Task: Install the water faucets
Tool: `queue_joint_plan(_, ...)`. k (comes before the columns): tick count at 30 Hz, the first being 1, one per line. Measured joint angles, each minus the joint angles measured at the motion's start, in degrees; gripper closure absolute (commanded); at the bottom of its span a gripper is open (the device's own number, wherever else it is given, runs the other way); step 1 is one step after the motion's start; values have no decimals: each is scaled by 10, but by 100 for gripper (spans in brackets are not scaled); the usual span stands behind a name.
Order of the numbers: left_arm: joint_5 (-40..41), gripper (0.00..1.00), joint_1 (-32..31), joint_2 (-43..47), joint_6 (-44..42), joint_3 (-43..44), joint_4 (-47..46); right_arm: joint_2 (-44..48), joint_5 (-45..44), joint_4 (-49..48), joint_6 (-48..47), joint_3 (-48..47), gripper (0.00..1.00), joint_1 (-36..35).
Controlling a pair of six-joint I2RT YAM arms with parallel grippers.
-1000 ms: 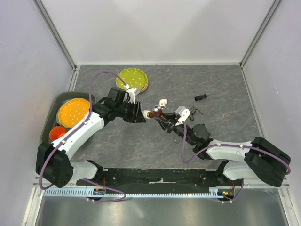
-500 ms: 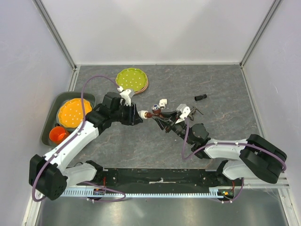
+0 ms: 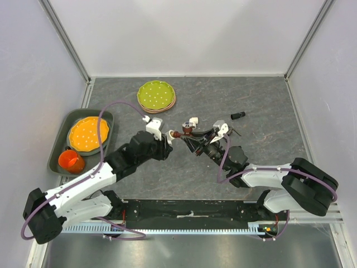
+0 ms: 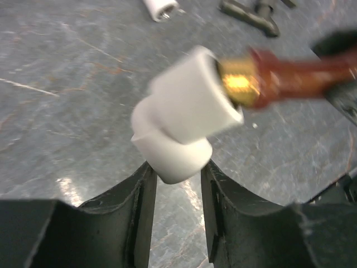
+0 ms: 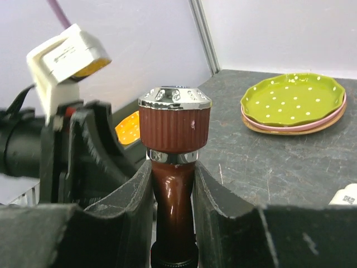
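Jaws of your left gripper (image 4: 177, 167) narrowly parted, pinching white elbow fitting (image 4: 184, 111); its socket meets brass thread (image 4: 239, 84) of reddish-brown faucet (image 4: 301, 78). Your right gripper (image 5: 173, 178) clamped tight on that faucet's stem, chrome-capped handle (image 5: 174, 114) above fingers (image 5: 111, 223). Both arms reach inward, well above the surface, tips meeting over table (image 3: 268, 100) middle. Printed patch on white piece (image 5: 347, 196) at right wrist view's edge: too small for you to read. Tray (image 3: 57, 152) at left holds orange plate (image 3: 86, 133), orange cup (image 3: 71, 161).

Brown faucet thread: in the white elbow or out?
Partly in at most: reddish-brown faucet meets the white elbow mouth, brass thread exposed. Depth: cannot tell, blurred.
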State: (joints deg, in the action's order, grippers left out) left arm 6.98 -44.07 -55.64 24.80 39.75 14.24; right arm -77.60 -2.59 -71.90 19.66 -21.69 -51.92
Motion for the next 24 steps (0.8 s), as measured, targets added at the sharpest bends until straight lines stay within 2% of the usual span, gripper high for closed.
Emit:
queue_joint_plan(4,21,98,-61,-1,-6,-43,-65,-4,-7,11,24,-7,100,1)
queue_joint_plan(11,62,98,-78,0,-49,-64,-192,-10,7,56,53,-20,100,-1)
queue_joint_plan(17,126,97,-79,7,-52,-64,-186,-6,-9,86,51,-25,100,0)
queue_joint_plan(19,151,93,-79,6,-45,-63,-159,1,-20,105,47,-25,100,0)
queue_joint_plan(22,190,71,-79,3,-20,-63,-108,20,-48,139,36,-25,100,0)
queue_joint_plan(23,200,58,-78,0,-14,-63,-95,23,-56,144,33,-25,100,-1)
queue_joint_plan(24,207,52,-74,-5,-2,-62,-77,29,-68,152,29,-25,100,0)
